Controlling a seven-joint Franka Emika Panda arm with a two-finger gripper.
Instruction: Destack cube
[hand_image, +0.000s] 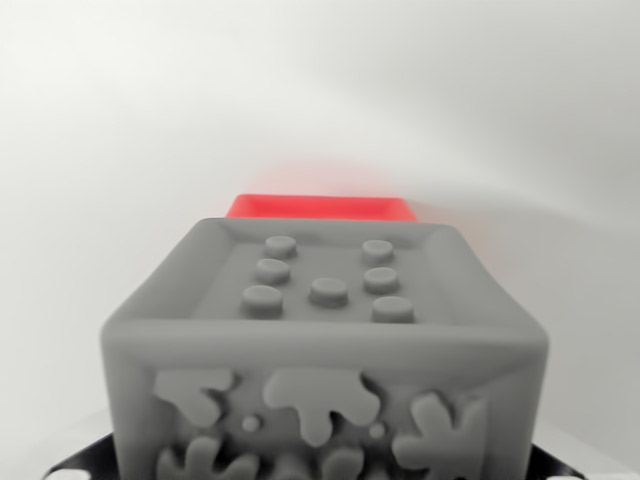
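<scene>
Though grey cube (325, 350) fills wrist view, red cube (320, 207) peeks at 12 o'clock; destack progress unclear. Gripper fingers unseen, grasp state cannot tell.

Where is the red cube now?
In the wrist view, the red cube shows only as a strip at the centre, just behind the top edge of the grey cube.

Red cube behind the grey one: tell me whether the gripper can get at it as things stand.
Probably not directly. The grey cube fills the foreground and hides all but a strip of the red cube. The fingers cannot be made out.
</scene>
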